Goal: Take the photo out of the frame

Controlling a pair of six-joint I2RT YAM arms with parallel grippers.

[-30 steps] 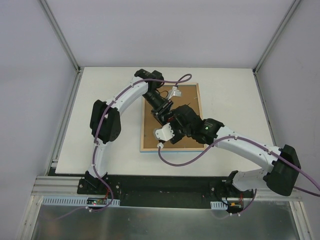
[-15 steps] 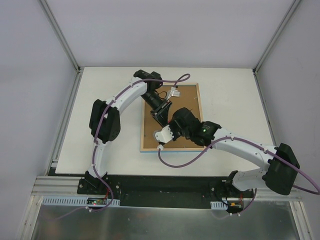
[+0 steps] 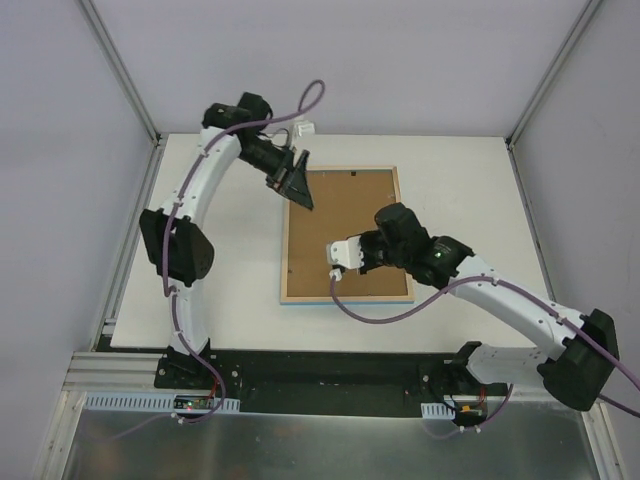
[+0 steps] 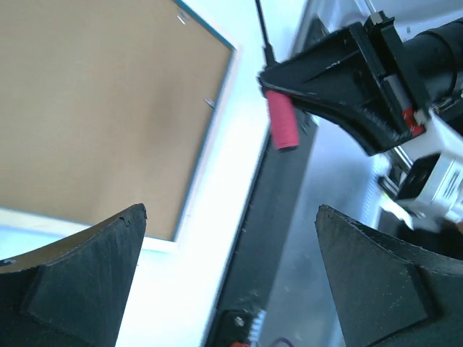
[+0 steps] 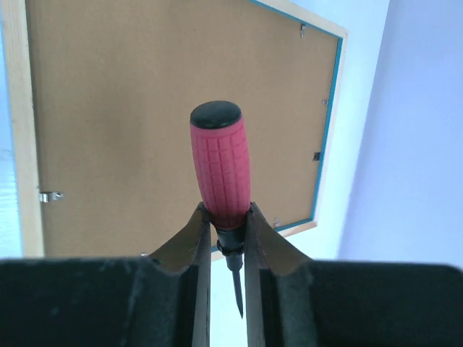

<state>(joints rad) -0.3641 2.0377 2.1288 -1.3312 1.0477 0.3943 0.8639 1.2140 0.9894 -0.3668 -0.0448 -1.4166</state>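
Observation:
The frame (image 3: 345, 299) lies face down mid-table, its pale wood edges around a plain brown backing board (image 3: 340, 215). The photo is hidden beneath that board. My right gripper (image 3: 384, 222) hovers over the board's right half, shut on a red-handled screwdriver (image 5: 221, 166) at the handle's base, with the metal tip pointing back between the fingers (image 5: 199, 238). My left gripper (image 3: 297, 190) hangs open and empty above the frame's far-left corner. The left wrist view shows the frame's edge (image 4: 210, 155) and the screwdriver (image 4: 281, 119) in the right gripper.
Small metal clips (image 5: 48, 196) sit along the frame's inner turquoise rim (image 5: 329, 123). White tabletop (image 3: 460, 190) surrounds the frame. Grey walls and aluminium posts (image 3: 120, 75) close in the sides. A black rail (image 3: 330, 365) runs along the near edge.
The left gripper opened and swung up and back to the far left. The right gripper, now shut on the screwdriver, shifted slightly right over the board.

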